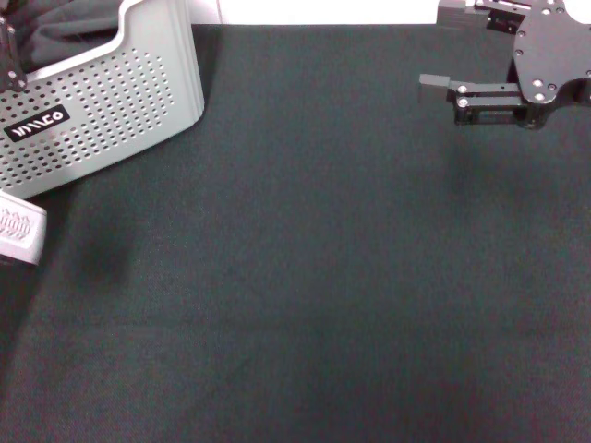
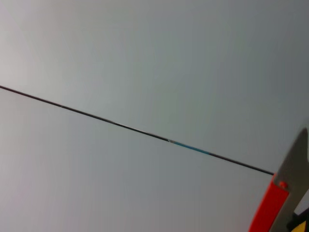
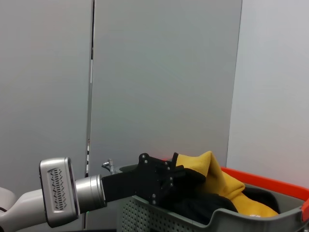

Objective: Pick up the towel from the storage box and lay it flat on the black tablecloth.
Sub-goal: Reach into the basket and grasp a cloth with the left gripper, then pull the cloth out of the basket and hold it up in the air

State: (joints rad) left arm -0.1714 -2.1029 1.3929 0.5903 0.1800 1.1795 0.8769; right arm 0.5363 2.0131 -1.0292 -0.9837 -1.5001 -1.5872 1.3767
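Meanwhile, we saw the left gripper [image 3: 186,181] inside the storage box [image 1: 102,111], apparently pinching the towel [image 3: 217,181]; the right gripper [image 1: 434,88] hovered above the black tablecloth [image 1: 314,277], its fingers open.

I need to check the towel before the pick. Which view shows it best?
The right wrist view: the towel shows its yellow-orange face bunched in the storage box, with the left gripper at it. The head view shows only dark fabric there; the left wrist view shows only a bit of the towel.
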